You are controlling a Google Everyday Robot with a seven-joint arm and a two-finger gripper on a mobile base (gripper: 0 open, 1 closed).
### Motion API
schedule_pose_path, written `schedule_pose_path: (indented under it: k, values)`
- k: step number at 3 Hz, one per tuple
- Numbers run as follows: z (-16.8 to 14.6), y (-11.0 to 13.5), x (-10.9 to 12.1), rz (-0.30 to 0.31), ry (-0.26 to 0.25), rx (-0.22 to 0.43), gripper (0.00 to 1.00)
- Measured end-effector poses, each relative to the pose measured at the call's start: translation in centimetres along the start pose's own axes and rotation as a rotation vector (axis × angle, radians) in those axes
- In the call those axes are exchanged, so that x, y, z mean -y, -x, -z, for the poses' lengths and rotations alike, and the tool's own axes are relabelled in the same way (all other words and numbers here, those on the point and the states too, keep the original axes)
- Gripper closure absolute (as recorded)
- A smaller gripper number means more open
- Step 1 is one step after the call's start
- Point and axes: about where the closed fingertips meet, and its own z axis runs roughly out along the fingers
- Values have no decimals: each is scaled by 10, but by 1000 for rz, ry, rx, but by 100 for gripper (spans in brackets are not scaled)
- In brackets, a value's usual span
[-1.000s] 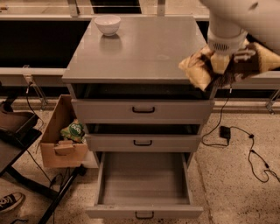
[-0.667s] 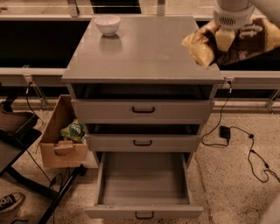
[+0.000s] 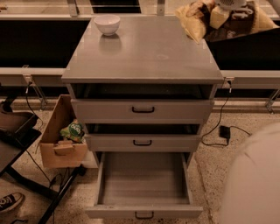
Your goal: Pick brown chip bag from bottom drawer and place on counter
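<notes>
Brown chip bag [image 3: 192, 24] in clamped gripper [image 3: 228, 15] jaws at counter [image 3: 144, 52] corner, bottom drawer [image 3: 144, 181] open, green bag [image 3: 75, 130] in box [image 3: 57, 152]

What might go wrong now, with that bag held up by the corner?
The gripper holds the brown chip bag at the back right corner of the counter, partly past its edge. If released there, the bag might slide off. The bottom drawer stands pulled out, so the base might bump it.

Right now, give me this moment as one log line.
gripper: top right, at back-right corner of counter | jaws: shut on brown chip bag | bottom drawer: open | placement: not yet done
</notes>
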Motion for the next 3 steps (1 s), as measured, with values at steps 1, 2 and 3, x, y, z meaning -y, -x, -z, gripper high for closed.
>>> schedule_pose_path:
  k: [1,2,3]
  values:
    - [-52,17,-1,-19,36,132,100]
    - [-122,25,-22,-26,103,265,100]
    - [-142,27,-35,-23,132,273,81]
